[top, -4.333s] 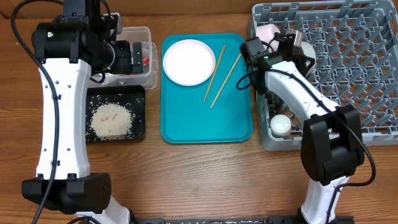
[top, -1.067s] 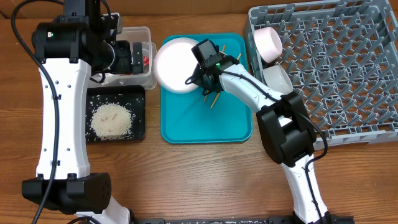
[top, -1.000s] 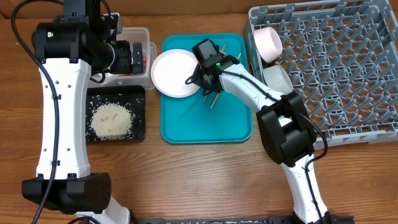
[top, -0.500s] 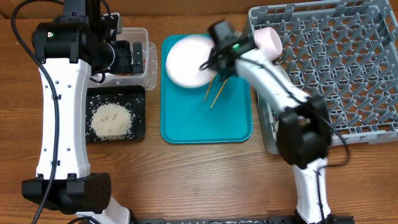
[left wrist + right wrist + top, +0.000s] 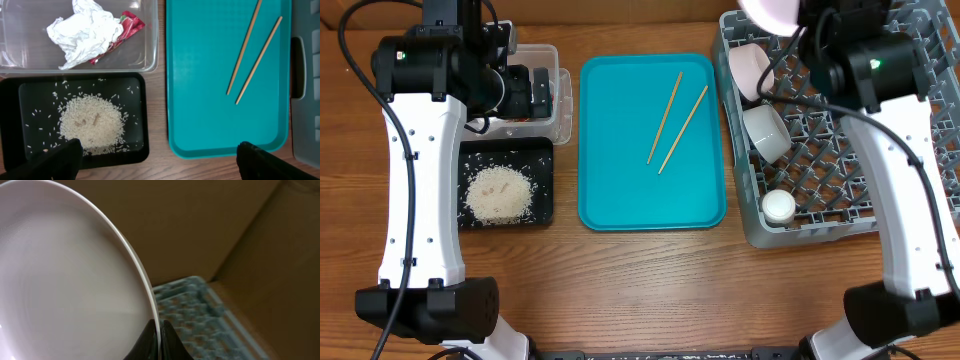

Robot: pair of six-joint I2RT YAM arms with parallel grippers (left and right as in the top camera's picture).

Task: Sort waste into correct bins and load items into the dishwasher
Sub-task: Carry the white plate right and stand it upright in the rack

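We see the right end effector (image 5: pixel 157 331) clamped on the rim of the white plate (image 5: pixel 65 280), its two dark fingers pinching the edge from either side. In the overhead view the plate (image 5: pixel 770 10) is held in the air over the far left corner of the grey dish rack (image 5: pixel 820 232), partly cut off by the top of the view. The rack fills the far right corner of the bench (image 5: pixel 640 290). Along the rack's left side we find a bowl (image 5: pixel 750 68), a second bowl (image 5: pixel 767 130) just nearer than it, and a small cup (image 5: pixel 779 206) at the near left corner.

The left end effector (image 5: pixel 159 150) stands wide apart and holds nothing. It hangs above the left part of the bench, its fingers (image 5: pixel 55 160) showing at the bottom corners of the wrist view.

Below it, the clear tub (image 5: pixel 150 55) holds the crumpled napkin (image 5: pixel 85 30) with the red wrapper (image 5: pixel 125 27) touching its right side. Just nearer, the black tray (image 5: pixel 10 125) carries a heap of rice (image 5: pixel 90 122) with loose grains around it.

The teal tray (image 5: pixel 620 190) lies in the middle of the bench, between the bins and the rack. On it the two chopsticks (image 5: pixel 664 117) lie slanted and nearly parallel, close together towards its far right corner.
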